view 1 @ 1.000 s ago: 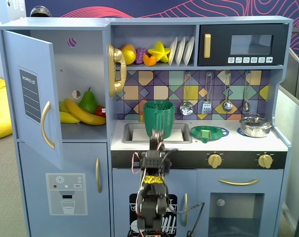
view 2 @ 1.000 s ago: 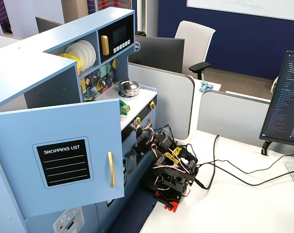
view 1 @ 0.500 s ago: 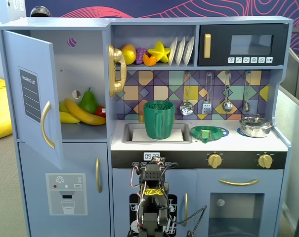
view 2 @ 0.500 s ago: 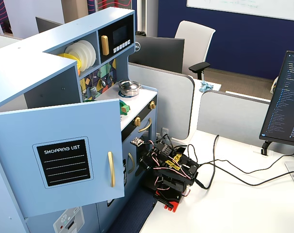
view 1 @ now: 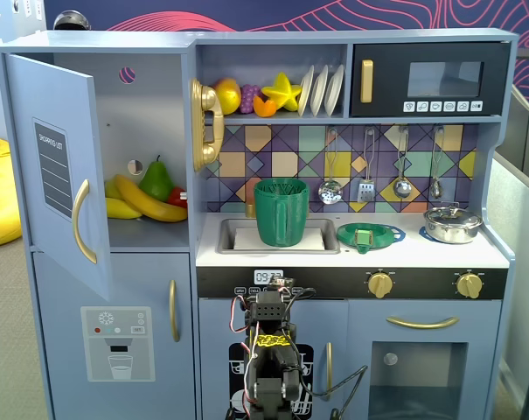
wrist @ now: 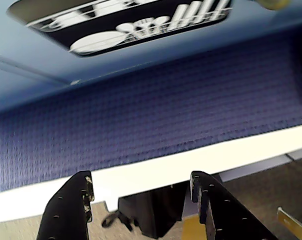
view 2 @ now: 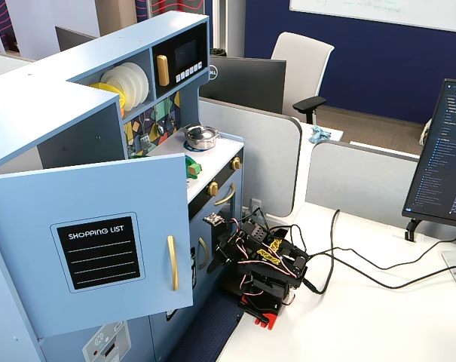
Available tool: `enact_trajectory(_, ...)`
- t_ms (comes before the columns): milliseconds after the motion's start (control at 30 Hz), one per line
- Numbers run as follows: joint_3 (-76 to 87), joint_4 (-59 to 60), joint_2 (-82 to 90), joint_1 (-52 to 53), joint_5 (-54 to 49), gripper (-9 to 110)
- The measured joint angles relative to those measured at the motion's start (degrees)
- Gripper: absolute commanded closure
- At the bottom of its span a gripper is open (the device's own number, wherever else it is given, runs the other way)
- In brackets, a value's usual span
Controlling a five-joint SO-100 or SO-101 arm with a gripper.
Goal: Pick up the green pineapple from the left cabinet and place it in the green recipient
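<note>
The left cabinet [view 1: 150,131] stands open, its door [view 1: 59,171] with the shopping-list panel swung out; the door also shows in a fixed view [view 2: 99,249]. Inside lie yellow bananas [view 1: 146,201], a smooth dark-green pear [view 1: 156,179] and a red piece. I cannot make out the green pineapple; it is hidden or out of view. The green recipient [view 1: 280,212] stands upright in the sink. My arm [view 1: 271,350] sits folded low in front of the kitchen. My gripper [wrist: 141,182] is open and empty, facing the kitchen's lower front and a blue mat [wrist: 141,110].
A flat green strainer dish [view 1: 364,234] and a metal pot [view 1: 452,223] sit on the counter. Toy fruit and plates fill the upper shelf [view 1: 273,92]. The microwave [view 1: 430,79] is at top right. Cables [view 2: 348,256] trail over the white table.
</note>
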Motion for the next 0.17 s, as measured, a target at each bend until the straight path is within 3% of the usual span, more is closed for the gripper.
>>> enact_trajectory(167, 0.0, 0.0, 0.0, -0.9, 3.4, 86)
